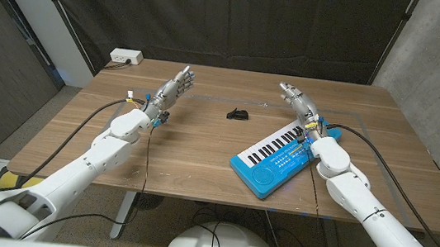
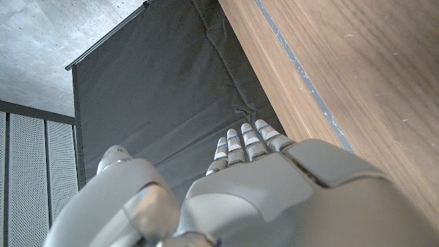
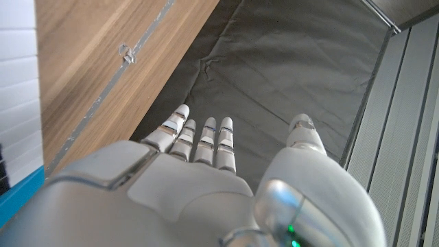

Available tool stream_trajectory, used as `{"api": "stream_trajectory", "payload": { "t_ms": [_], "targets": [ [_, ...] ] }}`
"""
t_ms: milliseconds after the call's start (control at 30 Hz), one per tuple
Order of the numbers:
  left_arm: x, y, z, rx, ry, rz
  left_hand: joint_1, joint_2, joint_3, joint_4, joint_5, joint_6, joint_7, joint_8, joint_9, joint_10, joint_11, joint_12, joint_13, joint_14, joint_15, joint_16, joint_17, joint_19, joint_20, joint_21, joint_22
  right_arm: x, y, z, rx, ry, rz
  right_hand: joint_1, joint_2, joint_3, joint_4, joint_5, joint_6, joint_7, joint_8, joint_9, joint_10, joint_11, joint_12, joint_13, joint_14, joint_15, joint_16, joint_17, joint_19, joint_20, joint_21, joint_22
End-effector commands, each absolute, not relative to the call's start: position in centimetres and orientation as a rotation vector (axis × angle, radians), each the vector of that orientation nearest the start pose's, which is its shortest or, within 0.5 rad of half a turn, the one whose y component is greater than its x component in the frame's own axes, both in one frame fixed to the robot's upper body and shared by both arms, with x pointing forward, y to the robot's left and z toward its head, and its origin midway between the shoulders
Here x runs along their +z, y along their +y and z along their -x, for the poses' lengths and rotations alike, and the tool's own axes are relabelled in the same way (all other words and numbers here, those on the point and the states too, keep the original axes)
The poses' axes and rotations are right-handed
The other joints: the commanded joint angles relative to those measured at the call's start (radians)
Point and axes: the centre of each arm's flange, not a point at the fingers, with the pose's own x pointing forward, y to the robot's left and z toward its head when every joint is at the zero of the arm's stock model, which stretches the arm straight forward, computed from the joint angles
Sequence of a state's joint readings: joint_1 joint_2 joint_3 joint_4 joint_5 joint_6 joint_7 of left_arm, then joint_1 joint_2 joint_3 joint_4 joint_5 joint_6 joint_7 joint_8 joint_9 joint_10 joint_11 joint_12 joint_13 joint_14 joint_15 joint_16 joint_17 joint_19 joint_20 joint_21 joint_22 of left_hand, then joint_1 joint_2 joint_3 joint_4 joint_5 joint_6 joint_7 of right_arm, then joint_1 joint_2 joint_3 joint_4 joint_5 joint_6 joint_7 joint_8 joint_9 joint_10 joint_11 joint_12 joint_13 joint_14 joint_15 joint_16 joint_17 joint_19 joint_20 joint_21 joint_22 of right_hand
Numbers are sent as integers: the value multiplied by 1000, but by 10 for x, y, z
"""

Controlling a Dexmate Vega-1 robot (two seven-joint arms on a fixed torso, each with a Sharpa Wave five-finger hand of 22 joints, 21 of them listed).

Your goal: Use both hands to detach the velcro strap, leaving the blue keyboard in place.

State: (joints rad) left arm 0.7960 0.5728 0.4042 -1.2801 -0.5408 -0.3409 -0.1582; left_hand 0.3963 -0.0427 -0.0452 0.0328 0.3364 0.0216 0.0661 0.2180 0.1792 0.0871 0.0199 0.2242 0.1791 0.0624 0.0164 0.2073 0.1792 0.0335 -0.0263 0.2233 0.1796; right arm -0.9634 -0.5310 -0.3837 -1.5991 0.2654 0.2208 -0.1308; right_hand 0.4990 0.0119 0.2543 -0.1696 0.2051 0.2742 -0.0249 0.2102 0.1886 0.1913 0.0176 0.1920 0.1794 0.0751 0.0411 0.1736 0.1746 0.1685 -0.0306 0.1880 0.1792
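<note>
Left hand: we see the left hand (image 1: 172, 87) raised above the table (image 1: 191, 158) at ten o'clock, fingers (image 2: 241, 145) straight and side by side, released, grasping nothing.
Right hand: the right hand (image 1: 300, 102) stands at two o'clock, fingers (image 3: 199, 140) extended, also released and empty, its wrist over the keyboard's far end.
Keyboard: the blue keyboard (image 1: 275, 161) lies flat at four o'clock, its long axis running from seven towards one o'clock; smooth plastic, a rounded rectangle with white and black keys.
Strap: we take the small dark crumpled piece (image 1: 238, 114) near twelve o'clock for the velcro strap, well apart from both hands.
Table: wood grain, matte.
</note>
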Motion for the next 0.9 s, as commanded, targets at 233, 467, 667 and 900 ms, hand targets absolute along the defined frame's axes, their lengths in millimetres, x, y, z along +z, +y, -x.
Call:
{"api": "stream_trajectory", "payload": {
  "t_ms": [233, 467, 667, 900],
  "targets": [
    [-32, 293, -640, -361, -641, -154, 17, 20, 2, -7, -6, 7, -1, -1, 5, 7, -9, -8, 6, -4, -15, -10, 3, -2, -6, -8, 2, -27, -183, -588, 137, -695, 444, 46, 4, 13, -1, 3, -7, 1, -8, 5, -11, 1, 4, 6, 23, 0, 12, 4, 32, 4, 15, 2],
    [-31, 298, -628, -356, -670, -148, 25, 24, 3, -9, -9, 6, -3, -4, 5, 5, -9, -11, 6, -8, -13, -13, 3, -15, -1, -15, 2, -28, -171, -587, 106, -683, 540, 80, -2, 19, -3, 2, 1, -17, -4, 7, -9, -16, 9, 6, 4, -12, 6, 3, -8, 25, 0, 1],
    [-25, 301, -617, -353, -694, -171, 30, 27, 2, -11, -13, 0, -4, -9, 6, -5, -6, -17, 7, -18, -10, -18, 4, -30, -2, -21, 2, -28, -169, -592, 93, -654, 594, 96, -10, 18, 0, 2, 6, -29, -3, 7, -23, -19, 7, 6, -20, 0, 0, 3, -39, 51, -7, 1],
    [-28, 309, -611, -335, -702, -180, 34, 29, 2, -11, -16, 2, -1, -10, 6, -4, -3, -18, 7, -15, -8, -17, 4, -31, -5, -21, 2, -20, -164, -598, 50, -638, 715, 119, -10, 24, -2, 4, 6, -40, -3, 8, -38, -18, 4, 6, -26, 6, 2, 3, -38, 56, -2, 1]
  ]
}}
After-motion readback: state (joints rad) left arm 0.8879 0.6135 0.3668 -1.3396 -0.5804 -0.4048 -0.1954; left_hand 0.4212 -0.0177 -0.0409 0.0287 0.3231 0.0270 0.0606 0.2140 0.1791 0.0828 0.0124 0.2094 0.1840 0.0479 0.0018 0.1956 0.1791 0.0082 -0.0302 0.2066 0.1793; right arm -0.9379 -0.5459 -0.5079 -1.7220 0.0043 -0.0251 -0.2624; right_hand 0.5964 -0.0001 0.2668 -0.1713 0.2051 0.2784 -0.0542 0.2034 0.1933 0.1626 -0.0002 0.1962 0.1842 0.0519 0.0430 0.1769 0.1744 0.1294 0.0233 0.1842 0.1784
